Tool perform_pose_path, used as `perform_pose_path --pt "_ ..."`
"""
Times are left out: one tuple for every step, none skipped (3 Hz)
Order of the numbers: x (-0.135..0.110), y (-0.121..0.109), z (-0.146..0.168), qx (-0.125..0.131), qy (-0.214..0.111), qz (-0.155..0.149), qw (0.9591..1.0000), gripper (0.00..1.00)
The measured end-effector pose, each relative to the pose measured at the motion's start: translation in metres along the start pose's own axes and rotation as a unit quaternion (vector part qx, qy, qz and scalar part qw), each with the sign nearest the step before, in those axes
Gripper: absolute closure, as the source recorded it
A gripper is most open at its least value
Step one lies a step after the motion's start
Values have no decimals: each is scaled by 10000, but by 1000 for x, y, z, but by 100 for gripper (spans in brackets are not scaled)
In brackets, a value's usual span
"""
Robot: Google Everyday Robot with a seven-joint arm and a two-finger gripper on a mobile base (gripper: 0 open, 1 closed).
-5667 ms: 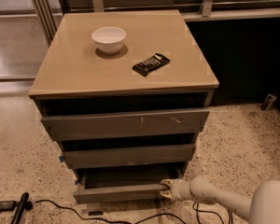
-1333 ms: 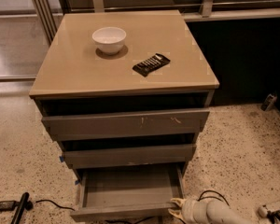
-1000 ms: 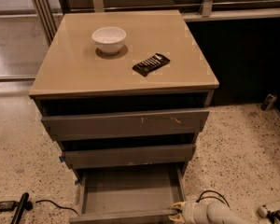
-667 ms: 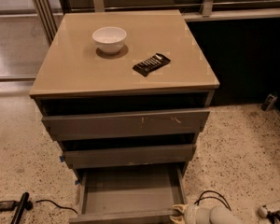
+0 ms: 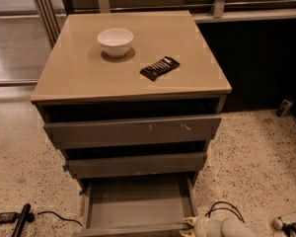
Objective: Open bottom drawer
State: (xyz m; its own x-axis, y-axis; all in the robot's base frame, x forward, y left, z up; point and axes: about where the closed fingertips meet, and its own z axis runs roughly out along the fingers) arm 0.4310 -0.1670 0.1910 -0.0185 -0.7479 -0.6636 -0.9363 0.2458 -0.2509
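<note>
Camera view, single. Entries, with hazards noted as judgement.

1. Narrow dark-grey handle-less bottom drawer (image 5: 138, 204): it is standing well drawn out at the foot of the cabinet, and its shallow grey tray is showing bare. The task is looking close to done.
2. Pale cream-tipped hand (image 5: 188, 225) on a light grey arm: it is sitting at the drawer front's right corner, at the lower edge of the view. Its fingers are spread apart; whether they are pinching the front, I cannot tell.
3. Slightly wider plain grey middle front (image 5: 137, 164) and widest grey top front with pale scratch marks (image 5: 133, 131): both are sitting in, above the open tray.
4. Beige tabletop (image 5: 79, 73): it is carrying a small white bowl (image 5: 115, 41) and a flat black rectangular bar (image 5: 159, 67), lying apart.
5. Black cable loop (image 5: 222, 209) on the speckled floor (image 5: 256, 157): it is lying just beside the arm.

Hazards:
- Further pulling is risking the tray leaving its runners and dropping.
- An off-centre pull at the corner is likely to be skewing the drawer, so jamming is possible.
- The smooth front is offering little purchase, so the hand may be slipping off.
- A jerk is liable to be shifting the bowl.
- The arm may be snagging the cable loop.
</note>
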Motion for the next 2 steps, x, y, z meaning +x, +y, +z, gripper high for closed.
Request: perform_pose_path --pt "0 0 0 0 0 0 10000 19" --pt "0 0 0 0 0 0 10000 0"
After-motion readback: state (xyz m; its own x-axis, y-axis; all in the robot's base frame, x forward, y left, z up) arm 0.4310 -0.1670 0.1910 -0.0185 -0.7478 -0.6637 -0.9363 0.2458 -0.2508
